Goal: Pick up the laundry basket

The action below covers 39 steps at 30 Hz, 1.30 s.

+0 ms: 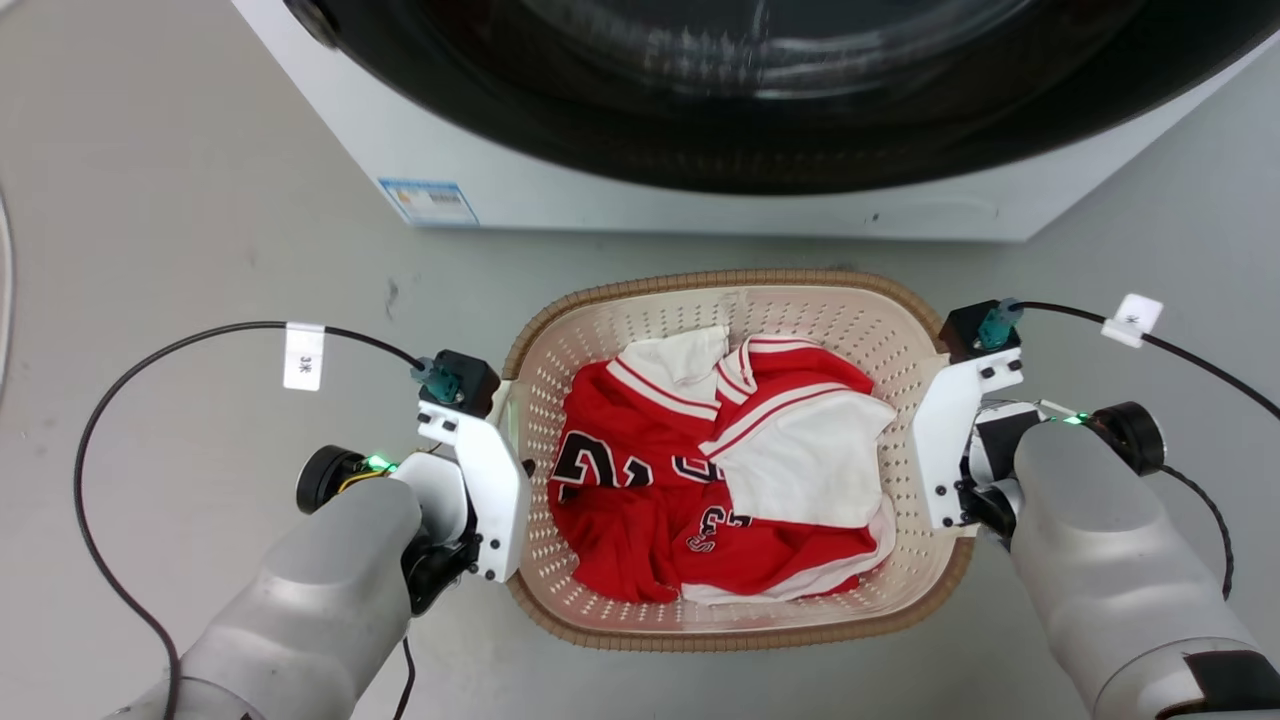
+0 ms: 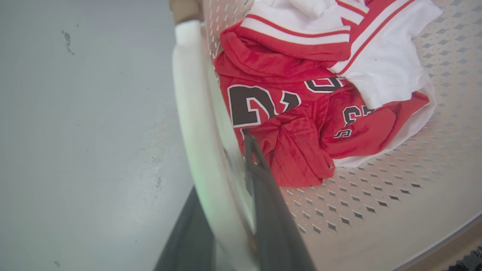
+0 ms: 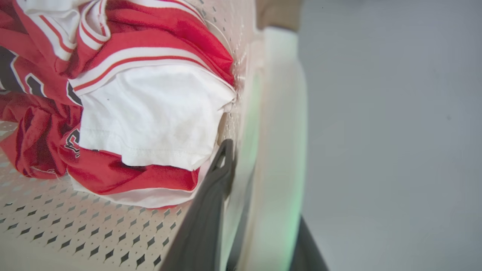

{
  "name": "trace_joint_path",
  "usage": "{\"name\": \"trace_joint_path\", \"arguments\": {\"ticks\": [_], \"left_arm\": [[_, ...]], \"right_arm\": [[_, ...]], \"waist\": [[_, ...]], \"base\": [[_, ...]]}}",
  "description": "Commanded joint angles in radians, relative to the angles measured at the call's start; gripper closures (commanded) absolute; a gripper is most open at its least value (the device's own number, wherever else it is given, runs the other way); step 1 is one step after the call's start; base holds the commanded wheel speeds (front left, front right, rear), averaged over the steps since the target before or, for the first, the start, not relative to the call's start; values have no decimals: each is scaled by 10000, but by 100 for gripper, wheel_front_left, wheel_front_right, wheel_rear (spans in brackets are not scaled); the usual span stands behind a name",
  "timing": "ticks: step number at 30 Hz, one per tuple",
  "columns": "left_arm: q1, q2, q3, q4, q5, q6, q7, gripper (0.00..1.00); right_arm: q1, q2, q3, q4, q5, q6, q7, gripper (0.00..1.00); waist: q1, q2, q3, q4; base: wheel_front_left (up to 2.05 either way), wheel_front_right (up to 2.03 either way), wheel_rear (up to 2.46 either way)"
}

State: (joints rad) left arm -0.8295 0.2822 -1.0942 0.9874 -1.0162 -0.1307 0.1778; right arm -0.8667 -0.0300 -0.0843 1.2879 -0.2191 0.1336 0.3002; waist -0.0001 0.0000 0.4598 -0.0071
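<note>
Above the grey floor [image 1: 180, 180], just in front of the white front-loading washing machine [image 1: 620, 190], hangs the cream perforated plastic laundry basket [image 1: 720, 283] with its brown woven-look rim, squarely between our two arms. Its long axis runs from our left to our right, so the short ends, where the handles are, face our grippers.

Our left gripper [image 1: 495, 480] is at the left end and our right gripper [image 1: 950, 450] at the right end. Neither arm is nearer than the other, as each is already at its own handle.

From the left wrist we see the white plastic left handle [image 2: 192, 94] lying between two dark fingers [image 2: 263, 180], one inside the basket wall and one outside. They look clamped onto it. From the right wrist the white plastic right handle [image 3: 278, 113] sits the same way between an inner finger [image 3: 211, 207] and an outer one, and these too appear pinched against it.

As far as we can judge, the basket is rising roughly level off the floor. We judge that the lift has to go straight up with both arms rising together. An uneven rise would tip the basket along its long axis and slide the load towards one end.

We count one basket, two handles, two grippers and one washing machine. There is also one heap of red-and-white jersey cloth [image 1: 640, 490] with dark lettering, and we cannot tell whether it is one garment or more.
</note>
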Motion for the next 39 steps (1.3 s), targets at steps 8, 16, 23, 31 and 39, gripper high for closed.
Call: {"name": "trace_joint_path", "arguments": {"ticks": [8, 16, 23, 31, 39], "left_arm": [[386, 883, -622, -213, -619, 8, 507, 100], [580, 1259, -1189, -688, -1132, 8, 1288, 100], [797, 1415, -1432, -933, -1451, 5, 1631, 100], [1301, 1461, -1642, -1115, -1778, -6, 2072, 100], [1557, 1556, -1748, -1461, -2051, -15, 2573, 100]], "right_arm": [[544, -400, 2031, 13, 1687, -79, 983, 100], [1102, -353, 4100, -602, 4009, -43, 1706, 100], [1423, -358, 5051, -893, 5000, -36, 2143, 100], [1874, -532, 5931, -1148, 5938, -35, 2706, 100], [2130, -701, 6452, -1337, 6741, -35, 3364, 100]], "waist": [[1, 0, -2329, -63], [1, 0, -3334, -256], [1, 0, -3862, -360], [1, 0, -4464, -368], [1, 0, -4710, -351]], "base": [[0, 0, 0], [0, 0, 0], [0, 0, 0], [0, 0, 0], [0, 0, 0]]}}
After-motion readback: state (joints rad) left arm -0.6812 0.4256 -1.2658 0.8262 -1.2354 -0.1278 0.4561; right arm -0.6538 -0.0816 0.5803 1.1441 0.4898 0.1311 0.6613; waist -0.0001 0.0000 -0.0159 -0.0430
